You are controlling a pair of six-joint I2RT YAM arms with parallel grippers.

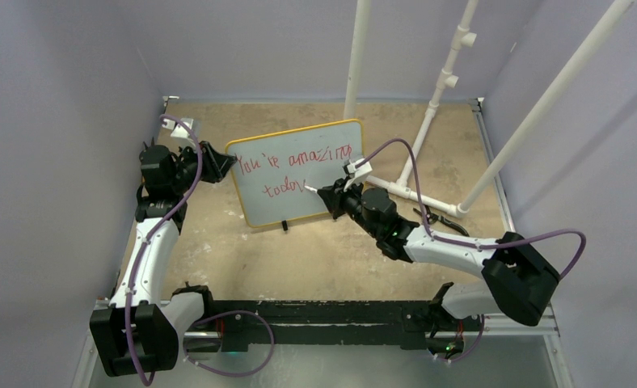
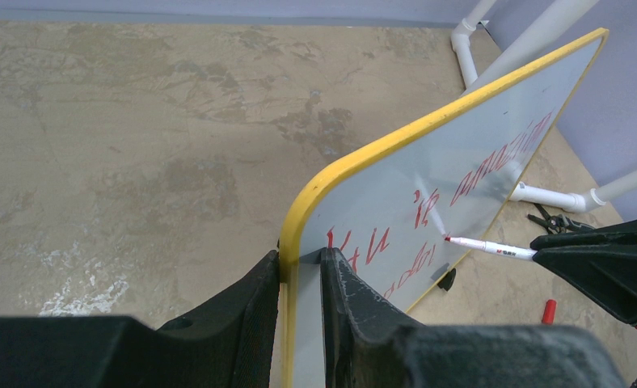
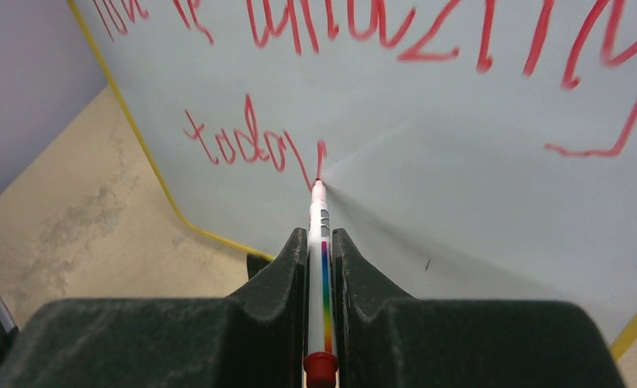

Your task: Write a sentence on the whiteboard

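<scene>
Mid-sentence — whiteboard (image 1: 295, 174) stands on the counter (image 1: 242, 259), left jaws clenched on its edge, right jaws gripping the marker (image 3: 318, 222), tip at the "y" in "today" — next stroke needs steady pressure.

Even, soft indoor light, faint shadows; tool fingers (image 3: 287, 279) blurred up close, whiteboard (image 3: 428, 186) sheen mild
</scene>
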